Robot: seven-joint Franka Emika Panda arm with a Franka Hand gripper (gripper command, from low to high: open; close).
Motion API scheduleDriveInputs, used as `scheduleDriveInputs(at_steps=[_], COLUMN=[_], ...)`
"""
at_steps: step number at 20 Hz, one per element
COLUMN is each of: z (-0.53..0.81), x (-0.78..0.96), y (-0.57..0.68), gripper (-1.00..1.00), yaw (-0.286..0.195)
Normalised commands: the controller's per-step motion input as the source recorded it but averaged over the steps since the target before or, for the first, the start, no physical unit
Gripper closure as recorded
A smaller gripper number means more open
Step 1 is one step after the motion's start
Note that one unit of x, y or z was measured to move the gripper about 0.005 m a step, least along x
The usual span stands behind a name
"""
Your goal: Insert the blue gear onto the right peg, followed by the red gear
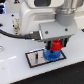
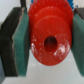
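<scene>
White tabletop (image 1: 12, 65) here, base plate (image 1: 35, 59) on it. Gripper (image 2: 47, 40) is clamped on the red gear (image 2: 50, 36), right above the blue gear (image 1: 50, 53).

The exterior view looks down from above and some way off, the arm filling the upper frame and the base plate (image 1: 37, 58) below centre. The wrist view sits very close, looking along the gripper (image 2: 46, 42) at the red gear (image 2: 50, 34), which both views share.

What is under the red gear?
The blue gear sits right under the red gear, on the white base plate. The tool holds the red gear. The peg is mostly covered, with just its tip seen.
</scene>
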Motion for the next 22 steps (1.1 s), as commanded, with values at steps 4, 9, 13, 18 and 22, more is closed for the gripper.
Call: scheduleDriveInputs(at_steps=[4, 9, 13, 18, 22], z=[-0.03, -0.12, -0.12, -0.08, -0.02], x=[0.17, 0.19, 0.21, 0.20, 0.09], y=[-0.11, -0.09, -0.08, -0.06, -0.02], gripper=[1.00, 1.00, 1.00, 1.00, 1.00], yaw=[0.000, 0.000, 0.000, 0.000, 0.000])
